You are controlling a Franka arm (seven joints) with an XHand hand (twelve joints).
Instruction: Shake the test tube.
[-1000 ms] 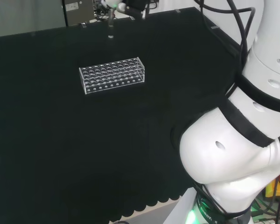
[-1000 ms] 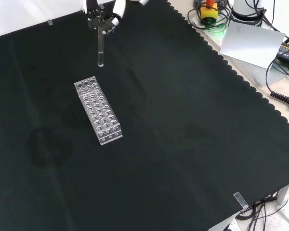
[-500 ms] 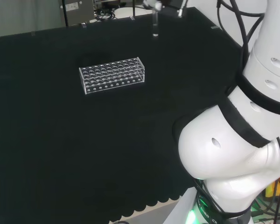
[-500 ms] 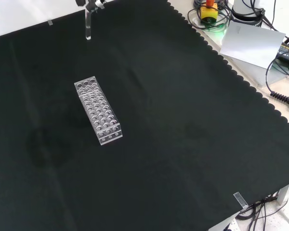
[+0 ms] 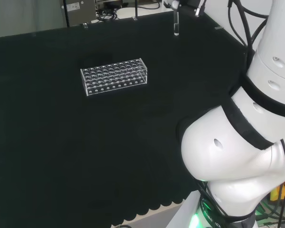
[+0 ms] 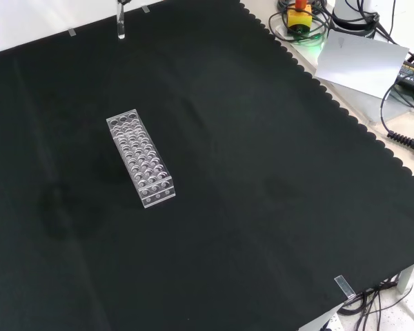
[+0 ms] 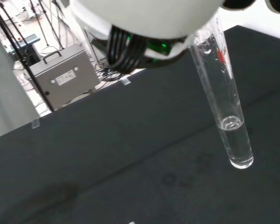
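A clear glass test tube (image 5: 175, 26) hangs upright in the air over the far side of the black cloth, well to the right of the rack in the head view. The hand (image 5: 189, 5) grips its upper end at the top edge of that view. In the front view, the tube's lower part (image 6: 121, 26) shows at the top edge. The wrist view shows the tube (image 7: 224, 102) tilted, with a little clear liquid at its bottom, coming out from under the blurred white hand (image 7: 144, 14). The clear plastic tube rack (image 5: 114, 76) stands on the cloth (image 6: 139, 158).
The arm's white links (image 5: 247, 142) take up the right of the head view. Off the cloth in the front view lie a yellow and red button box (image 6: 300, 14), a white sheet (image 6: 362, 58) and cables. A grey case (image 7: 65, 77) stands behind the bench.
The hand with the tube has swung to the right in the head view, away from above the rack. In the front view it has moved away until only the tube's lower part shows.
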